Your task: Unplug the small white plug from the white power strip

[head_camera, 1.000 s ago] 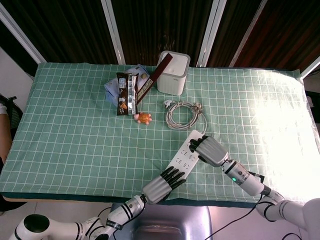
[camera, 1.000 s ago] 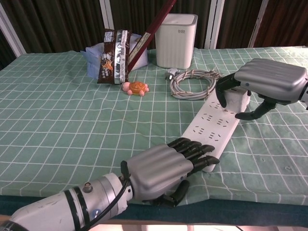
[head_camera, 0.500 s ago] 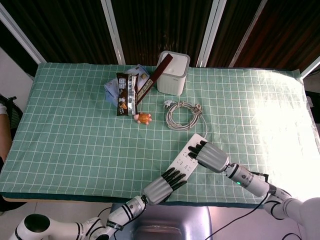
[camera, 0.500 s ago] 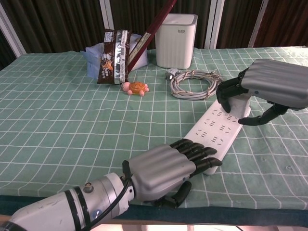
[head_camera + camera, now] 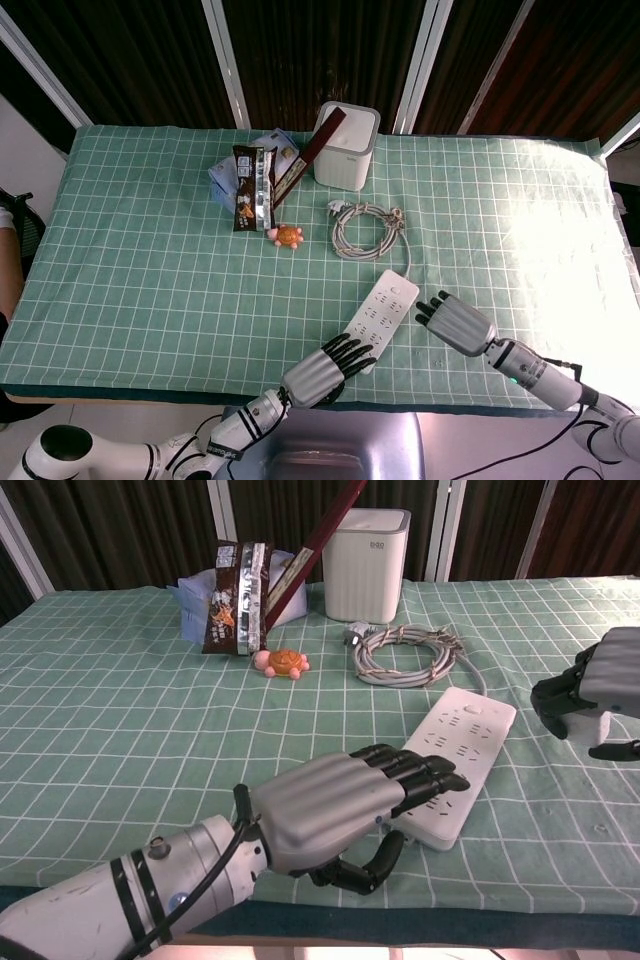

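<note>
White power strip [image 5: 381, 309] lay flat on the green checked tablecloth [image 5: 140, 260], set diagonally, its near end toward the table's front edge; its grey cord ran from the far end to a coiled cable [image 5: 367, 225] just beyond it. The left hand [image 5: 325, 369] was lifting palm down at the near end of the strip, dark fingers [image 5: 425, 773] extended side by side over the near sockets and just above the strip's top face, thumb curled beneath; it grasped nothing. The right hand [image 5: 455, 322] stood to the right of the strip and apart from it, fingers curled inward; the chest view showed a small white plug [image 5: 591, 726] held between the fingers and thumb, clear of the strip and above the cloth. No plug was seated in the sockets that showed on the strip. Beyond the coiled cable from the strip stood a white box-shaped container [image 5: 346, 146] with a dark red stick leaning from its top. To the left of that container lay a brown snack packet [image 5: 251, 187] propped against pale blue packaging [image 5: 195, 602], and nearer the strip, left of the coiled cable, an orange toy turtle [image 5: 288, 236].
</note>
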